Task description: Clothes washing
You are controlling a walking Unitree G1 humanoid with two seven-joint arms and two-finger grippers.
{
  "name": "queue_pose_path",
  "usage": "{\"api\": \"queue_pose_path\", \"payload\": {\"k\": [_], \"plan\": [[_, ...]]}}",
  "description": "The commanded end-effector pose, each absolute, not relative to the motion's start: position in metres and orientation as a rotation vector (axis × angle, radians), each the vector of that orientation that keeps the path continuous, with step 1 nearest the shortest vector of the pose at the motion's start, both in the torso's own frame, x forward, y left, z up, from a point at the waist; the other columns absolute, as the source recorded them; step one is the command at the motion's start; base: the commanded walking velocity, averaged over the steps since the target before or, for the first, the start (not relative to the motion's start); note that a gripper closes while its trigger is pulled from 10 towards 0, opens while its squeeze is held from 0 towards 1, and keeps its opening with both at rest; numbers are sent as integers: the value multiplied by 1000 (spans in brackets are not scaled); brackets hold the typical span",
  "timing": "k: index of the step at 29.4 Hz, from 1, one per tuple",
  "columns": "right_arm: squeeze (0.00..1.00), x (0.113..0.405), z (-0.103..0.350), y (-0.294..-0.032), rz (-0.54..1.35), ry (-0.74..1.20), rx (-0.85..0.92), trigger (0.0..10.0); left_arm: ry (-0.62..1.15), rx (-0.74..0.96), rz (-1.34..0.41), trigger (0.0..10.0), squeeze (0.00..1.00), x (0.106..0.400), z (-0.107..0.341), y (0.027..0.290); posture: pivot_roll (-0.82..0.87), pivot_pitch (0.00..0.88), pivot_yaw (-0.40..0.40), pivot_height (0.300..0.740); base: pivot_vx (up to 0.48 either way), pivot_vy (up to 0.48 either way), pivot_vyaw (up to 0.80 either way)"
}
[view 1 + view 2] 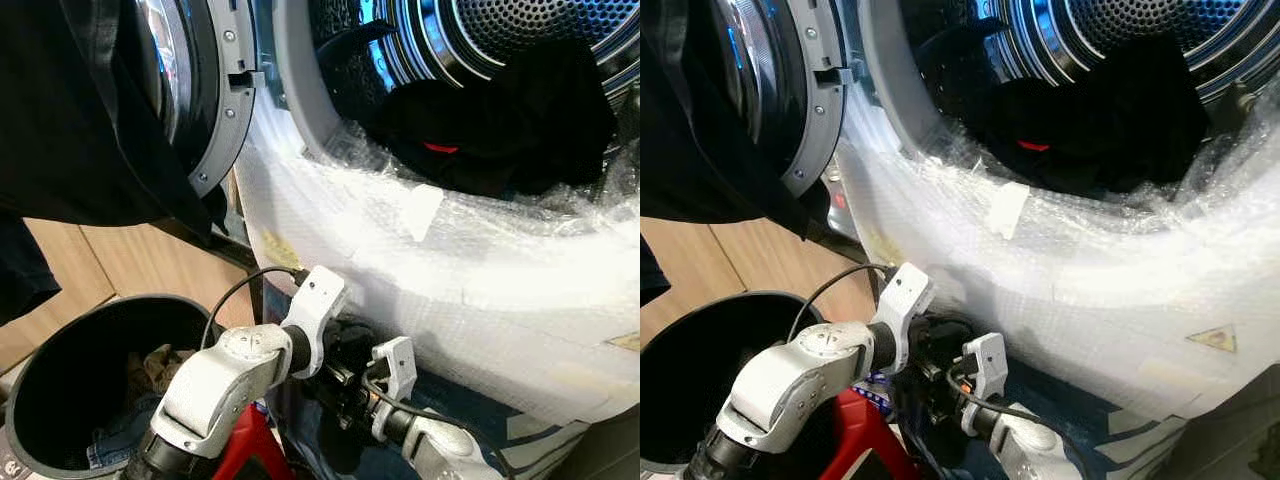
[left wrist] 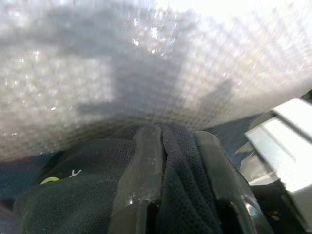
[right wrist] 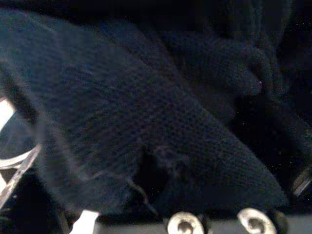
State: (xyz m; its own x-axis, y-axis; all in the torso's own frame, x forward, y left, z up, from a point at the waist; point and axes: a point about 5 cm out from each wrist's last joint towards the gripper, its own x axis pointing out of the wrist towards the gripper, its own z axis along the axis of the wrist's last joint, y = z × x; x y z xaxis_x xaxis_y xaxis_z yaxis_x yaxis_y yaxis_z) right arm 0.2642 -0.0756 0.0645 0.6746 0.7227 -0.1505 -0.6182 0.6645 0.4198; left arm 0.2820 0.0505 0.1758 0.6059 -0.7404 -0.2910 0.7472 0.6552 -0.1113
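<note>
Dark knit garment (image 2: 180, 195) pinched between the left gripper (image 2: 178, 185)'s two black fingers (image 2: 141, 180), low down in front of the washing machine, just below its bubble-wrapped front panel (image 1: 480, 290). Same dark mesh cloth spread across the right wrist view (image 3: 146, 126), close against the right gripper; cannot tell whether those fingers are spread or pressed together. Both silver arms brought close together at the foot of the machine, left arm (image 1: 230, 375) bent at the elbow, right wrist (image 1: 395, 375) just beside it, with a black cable looping over the left forearm. Higher up, more dark clothes (image 1: 500, 120) with a red patch heaped in the mouth of the steel drum (image 1: 530, 30), spilling onto the wrap at the rim. Round door (image 1: 205, 90) swung open to the robot's left, another dark garment (image 1: 80, 120) hanging before it. Black round basket (image 1: 60, 350) in front of the wooden panels (image 1: 100, 260) at lower left, holding tan and denim clothing (image 1: 140, 395).
</note>
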Motion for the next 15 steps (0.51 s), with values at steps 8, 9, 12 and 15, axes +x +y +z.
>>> {"api": "queue_pose_path", "payload": {"k": [8,9,12,15], "plan": [[0,275,70,-72,740,278,390,10000,248,-137,-948,0,0,281,203,38,138,0,27,740,0,0,0],[0,278,72,-72,728,266,403,10000,251,-142,-946,0,0,281,202,38,138,0,29,740,0,0,0],[0,283,76,-74,693,245,435,10000,262,-158,-949,0,0,279,201,39,140,0,32,740,0,0,0],[0,286,78,-74,686,230,442,4235,275,-173,-957,0,0,276,200,40,144,0,34,740,0,0,0]]}}
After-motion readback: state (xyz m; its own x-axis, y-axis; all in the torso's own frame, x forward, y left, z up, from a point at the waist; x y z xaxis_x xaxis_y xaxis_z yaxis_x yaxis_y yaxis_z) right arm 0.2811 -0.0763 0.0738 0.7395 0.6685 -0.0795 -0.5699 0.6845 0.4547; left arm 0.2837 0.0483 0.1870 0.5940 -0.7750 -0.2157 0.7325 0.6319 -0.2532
